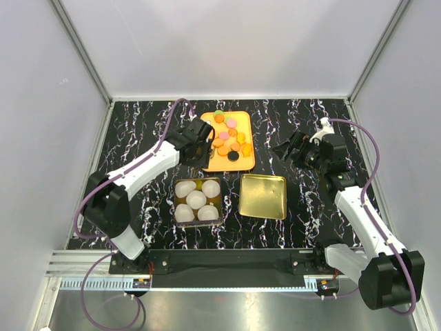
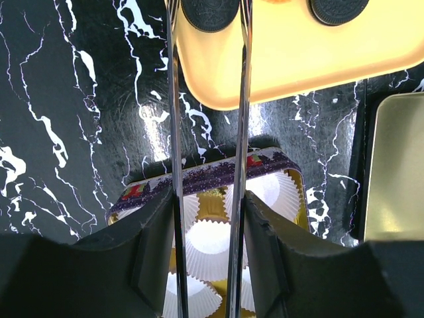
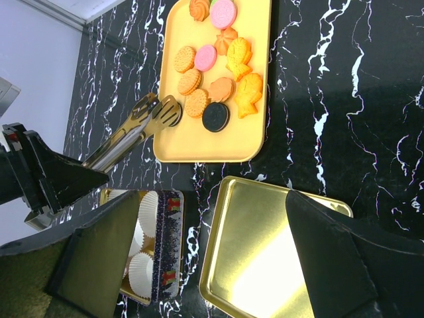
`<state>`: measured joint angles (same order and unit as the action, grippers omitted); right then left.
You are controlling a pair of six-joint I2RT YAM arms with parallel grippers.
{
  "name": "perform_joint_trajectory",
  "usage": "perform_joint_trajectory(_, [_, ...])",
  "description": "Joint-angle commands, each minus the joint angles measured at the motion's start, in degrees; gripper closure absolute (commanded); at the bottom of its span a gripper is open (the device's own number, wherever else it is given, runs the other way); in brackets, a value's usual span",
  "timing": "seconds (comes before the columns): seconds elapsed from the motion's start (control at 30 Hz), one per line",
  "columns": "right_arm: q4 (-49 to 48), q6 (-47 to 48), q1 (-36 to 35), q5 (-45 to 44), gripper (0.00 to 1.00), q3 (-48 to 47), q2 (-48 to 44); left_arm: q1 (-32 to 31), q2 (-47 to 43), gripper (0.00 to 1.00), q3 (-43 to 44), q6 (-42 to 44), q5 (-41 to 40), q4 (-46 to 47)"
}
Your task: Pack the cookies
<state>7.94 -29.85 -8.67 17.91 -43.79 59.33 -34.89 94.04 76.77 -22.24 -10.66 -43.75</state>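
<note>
The cookies lie on an orange tray at the back middle: mostly orange discs, some pink, one green and two black. My left gripper is shut on metal tongs, whose blades run out between its fingers. The tong tips hover over the tray's left edge, around a black cookie. The other black cookie lies to their right. My right gripper is open and empty, to the right of the tray and above the table.
A patterned tin with several white paper cups stands in front of the tray. Its gold lid lies upside down to its right, in front and to the left of my right gripper. White walls enclose the black marbled table.
</note>
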Motion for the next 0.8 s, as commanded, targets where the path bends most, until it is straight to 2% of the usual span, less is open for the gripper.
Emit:
perform_joint_trajectory(0.0, [-2.58, 0.14, 0.05, 1.51, 0.0, -0.15, -0.09, -0.35, -0.26, 0.53, -0.31, 0.88, 0.37, 2.26])
perform_joint_trajectory(0.47, [-2.58, 0.14, -0.03, 1.77, 0.0, -0.15, 0.17, -0.7, 0.97, 0.53, -1.01, 0.97, 0.99, 2.88])
perform_joint_trajectory(0.77, [-2.67, 0.05, 0.05, 1.95, 0.0, -0.15, 0.43, -0.7, -0.26, 0.64, 0.83, 1.58, 0.81, 1.82])
